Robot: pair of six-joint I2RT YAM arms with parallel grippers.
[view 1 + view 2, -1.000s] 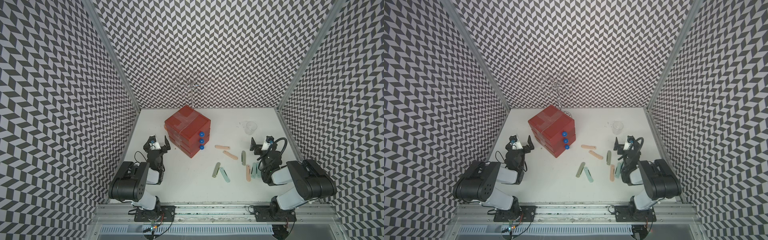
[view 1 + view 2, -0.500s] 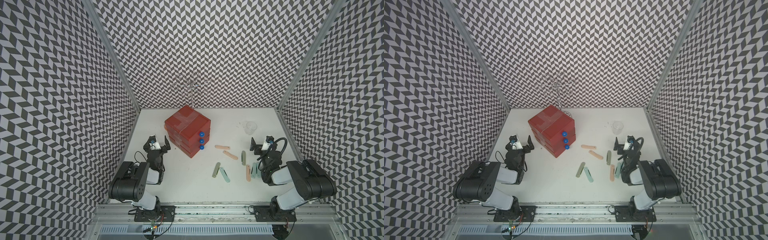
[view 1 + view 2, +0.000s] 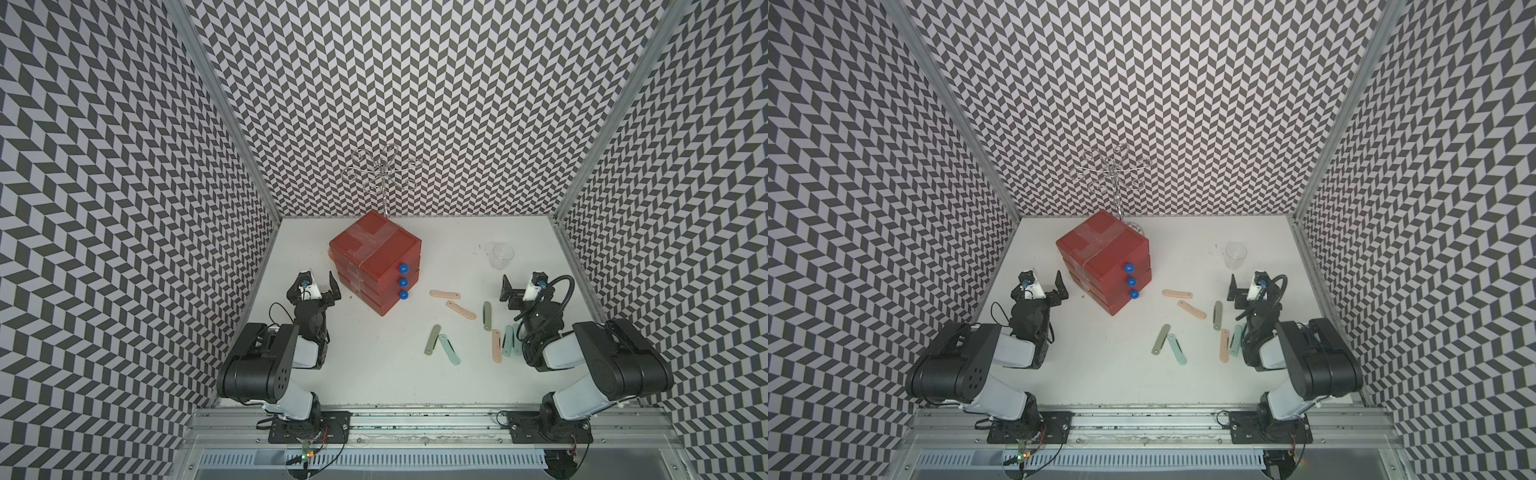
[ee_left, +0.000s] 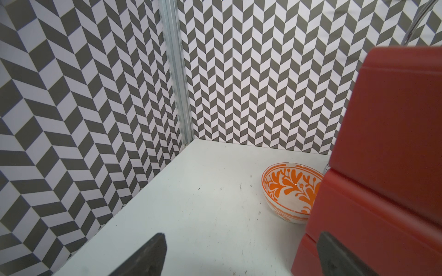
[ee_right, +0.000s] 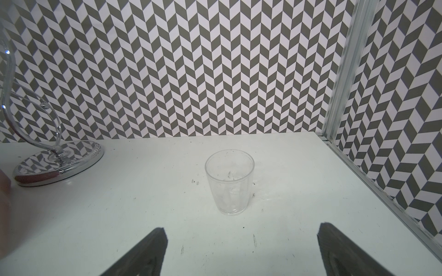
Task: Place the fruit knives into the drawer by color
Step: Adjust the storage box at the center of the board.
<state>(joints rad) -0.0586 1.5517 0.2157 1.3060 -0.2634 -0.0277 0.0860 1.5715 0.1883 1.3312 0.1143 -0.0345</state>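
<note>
Top, drawer: drawer (image 3: 376, 266) stands mid-table, its knobs facing the near right, towards the knives.
Top, knives: knives (image 3: 460, 310) lie flat between the drawer and the right arm. One peach knife lies crosswise; the others run near-to-far or slanted.
Top, grippers: left gripper (image 3: 314, 279) is beside the drawer, and right gripper (image 3: 1246, 286) is near the cup (image 3: 1236, 253).
Left wrist: jaws spread wide, empty. Drawer's side is close; bowl (image 4: 290, 191) sits behind it.
Right wrist: jaws spread wide, empty. Cup stands upright ahead.
Change: nothing has moved since a second ago.

The drawer (image 3: 376, 255) is coloured red, its knobs (image 3: 403, 282) blue. The fruit knives (image 3: 460, 310) are tinted peach-pink, grey-green and pale teal. The bowl (image 4: 284, 188) is patterned in orange on white.
</note>
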